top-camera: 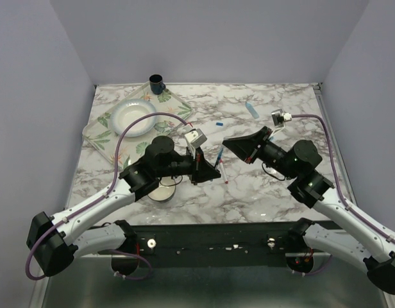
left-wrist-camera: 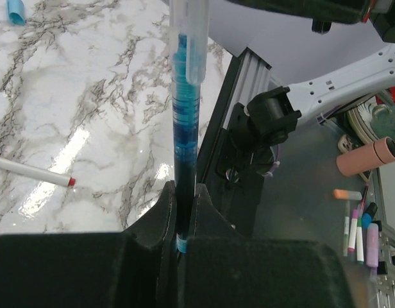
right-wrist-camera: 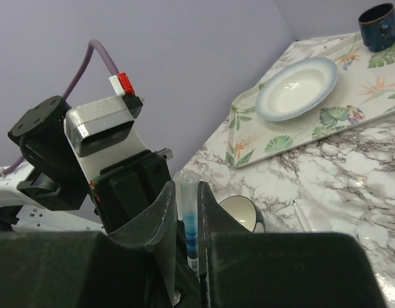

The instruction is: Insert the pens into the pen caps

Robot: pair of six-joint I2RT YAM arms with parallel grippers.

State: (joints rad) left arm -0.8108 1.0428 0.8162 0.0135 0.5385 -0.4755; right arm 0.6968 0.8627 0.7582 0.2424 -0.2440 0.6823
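Blue pen (left-wrist-camera: 184, 122) clamped at both ends, raised; red-tipped pen (left-wrist-camera: 32, 171) lies flat nearby; dark blue cap (top-camera: 218, 123) lies apart

Overhead rear view, wrist close-ups (shared pen (left-wrist-camera: 184, 128))

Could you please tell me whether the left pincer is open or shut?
Shut on the blue pen: in the left wrist view, the left pincer's fingers press against its barrel on both sides.

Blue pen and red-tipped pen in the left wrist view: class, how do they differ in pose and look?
The blue pen is clamped in the left gripper; the red-tipped pen lies loose on the marble table. The blue pen's barrel is clear with blue inside; the red-tipped pen's is white. Both are slim.
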